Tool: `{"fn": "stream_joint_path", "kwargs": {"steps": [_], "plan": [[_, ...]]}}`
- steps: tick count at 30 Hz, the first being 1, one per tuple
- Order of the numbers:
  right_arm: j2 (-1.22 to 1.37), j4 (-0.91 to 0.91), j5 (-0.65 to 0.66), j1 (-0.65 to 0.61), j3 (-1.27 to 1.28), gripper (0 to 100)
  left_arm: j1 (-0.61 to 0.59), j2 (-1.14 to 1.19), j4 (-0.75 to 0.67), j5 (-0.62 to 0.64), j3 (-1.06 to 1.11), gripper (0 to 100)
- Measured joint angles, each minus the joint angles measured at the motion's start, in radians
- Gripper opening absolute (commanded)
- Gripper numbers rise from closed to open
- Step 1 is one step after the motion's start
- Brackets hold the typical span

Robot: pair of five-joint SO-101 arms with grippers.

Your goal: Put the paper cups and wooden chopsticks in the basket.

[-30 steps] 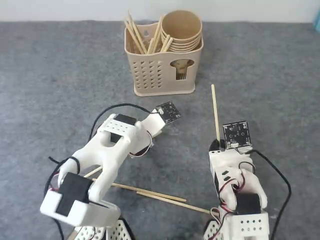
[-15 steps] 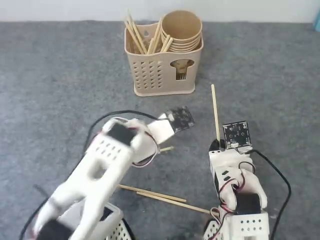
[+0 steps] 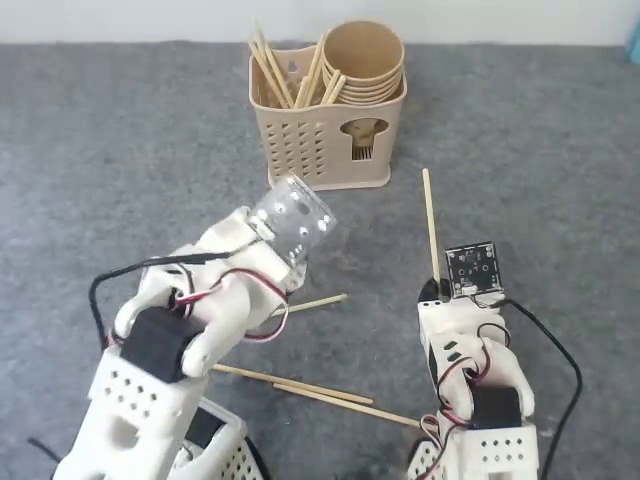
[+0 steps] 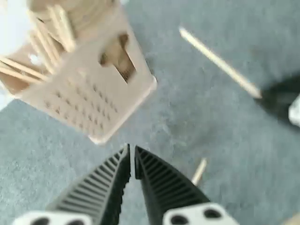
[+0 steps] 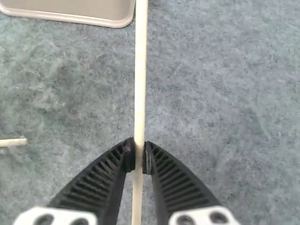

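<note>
On grey carpet (image 3: 120, 150), loose chopsticks (image 3: 300, 387) lie before the basket (image 3: 320, 150); right gripper (image 5: 138, 152) clamps a chopstick (image 5: 140, 70), left gripper (image 4: 131, 152) seems closed.

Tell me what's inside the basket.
In the basket: a stack of paper cups and several wooden chopsticks standing beside it. The walls hide their lower ends and the basket's floor.

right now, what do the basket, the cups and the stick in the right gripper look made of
Basket: probably moulded plastic, matte beige, with regular punched holes. Cups: likely paper, matte tan, thin rolled rims nested. Chopstick in the right gripper: pale bare wood, straight, unvarnished look.
</note>
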Motion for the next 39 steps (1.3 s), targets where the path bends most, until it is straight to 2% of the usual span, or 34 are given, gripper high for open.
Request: {"fn": "stream_joint_path", "kwargs": {"steps": [3, 5, 7, 9, 12, 16, 24, 29, 33, 39], "plan": [[0.000, 0.000, 0.000, 0.003, 0.000, 0.7, -0.003, 0.000, 0.075, -0.132, 0.068, 5], [0.000, 0.000, 0.000, 0.002, 0.000, 0.7, -0.011, 0.000, 0.098, -0.213, 0.132, 13], [0.000, 0.000, 0.000, 0.002, 0.000, 0.7, -0.034, 0.000, 0.097, -0.239, 0.199, 21], [0.000, 0.000, 0.000, 0.002, 0.000, 0.7, -0.069, 0.000, 0.064, -0.238, 0.262, 24], [0.000, 0.000, 0.000, 0.002, 0.000, 0.7, -0.135, 0.000, 0.002, -0.222, 0.351, 22], [0.000, 0.000, 0.000, 0.002, 0.000, 0.7, -0.155, 0.075, -0.066, -0.238, 0.433, 17], [0.000, 0.000, 0.000, 0.002, 0.000, 0.7, -0.184, 0.476, -0.238, -0.256, 0.385, 16], [0.000, 0.000, 0.000, 0.002, 0.000, 0.7, -0.190, 0.776, -0.252, -0.252, 0.272, 15], [0.000, 0.000, 0.000, 0.002, 0.000, 0.7, -0.189, 0.921, -0.192, -0.293, 0.153, 0], [0.000, 0.000, 0.000, 0.002, 0.000, 0.7, -0.152, 0.971, -0.115, -0.345, 0.112, 1]]}}
